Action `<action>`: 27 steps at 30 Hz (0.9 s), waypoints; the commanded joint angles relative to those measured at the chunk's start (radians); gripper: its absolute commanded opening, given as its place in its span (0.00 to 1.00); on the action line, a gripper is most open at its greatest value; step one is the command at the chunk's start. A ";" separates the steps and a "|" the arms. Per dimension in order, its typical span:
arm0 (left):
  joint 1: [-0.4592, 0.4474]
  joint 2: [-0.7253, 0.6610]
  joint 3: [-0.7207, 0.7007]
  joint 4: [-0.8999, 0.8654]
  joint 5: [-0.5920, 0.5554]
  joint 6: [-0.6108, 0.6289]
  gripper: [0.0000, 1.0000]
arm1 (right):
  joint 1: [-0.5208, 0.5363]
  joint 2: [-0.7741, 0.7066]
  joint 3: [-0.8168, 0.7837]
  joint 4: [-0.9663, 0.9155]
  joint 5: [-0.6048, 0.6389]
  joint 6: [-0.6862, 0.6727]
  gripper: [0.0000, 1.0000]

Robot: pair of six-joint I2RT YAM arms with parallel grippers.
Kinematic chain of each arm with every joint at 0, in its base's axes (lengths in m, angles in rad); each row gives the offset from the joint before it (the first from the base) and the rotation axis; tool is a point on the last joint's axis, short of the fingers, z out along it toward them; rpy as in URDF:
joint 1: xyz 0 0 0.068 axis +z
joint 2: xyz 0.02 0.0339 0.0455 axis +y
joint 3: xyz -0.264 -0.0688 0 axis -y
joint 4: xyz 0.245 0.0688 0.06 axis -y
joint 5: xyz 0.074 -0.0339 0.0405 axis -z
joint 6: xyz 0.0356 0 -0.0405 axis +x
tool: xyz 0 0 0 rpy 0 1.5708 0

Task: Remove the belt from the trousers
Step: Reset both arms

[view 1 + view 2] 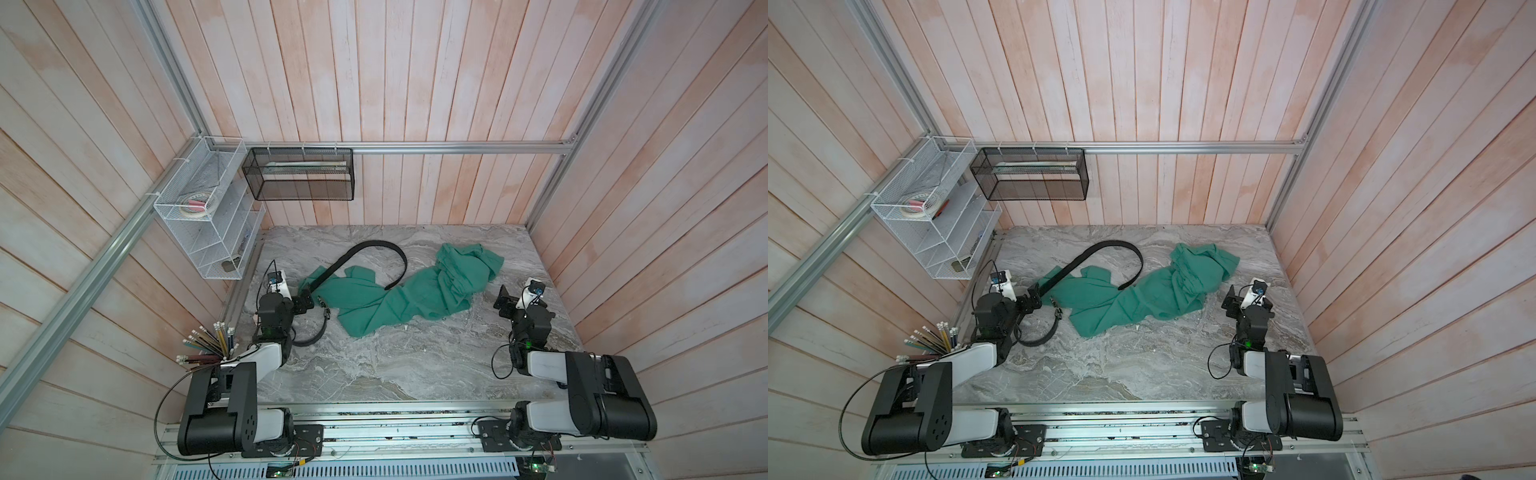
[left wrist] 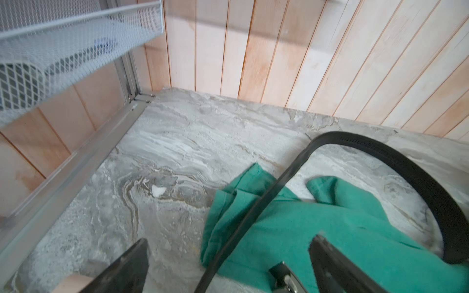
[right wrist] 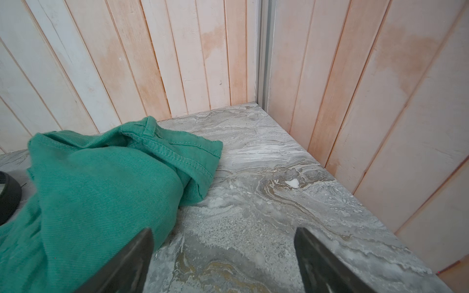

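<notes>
Both open: left claw (image 2: pixel 229 239) above belt (image 1: pixel 374 243) | right claw (image 3: pixel 223 229) beside trousers (image 1: pixel 415 295) | belt loops across trousers, bench (image 1: pixel 415 365) far half.

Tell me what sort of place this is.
Most likely a robot test booth, not a home: the left arm and right arm are mounted on a metal rail fronting a marble-look table, plank walls sit in an aluminium frame, and a white wire basket is tied to that frame.

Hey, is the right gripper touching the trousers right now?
Apart. In both top views a strip of bare tabletop shows between the open right gripper and the nearest edge of the trousers.
</notes>
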 commanded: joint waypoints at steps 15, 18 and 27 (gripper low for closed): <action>0.091 0.165 -0.056 0.317 0.350 0.078 1.00 | 0.012 0.143 -0.046 0.275 -0.026 -0.038 0.98; 0.091 0.171 -0.060 0.335 0.372 0.085 1.00 | 0.012 0.143 -0.046 0.274 -0.025 -0.039 0.98; 0.071 0.167 -0.070 0.346 0.344 0.105 1.00 | 0.014 0.144 -0.043 0.272 -0.026 -0.039 0.98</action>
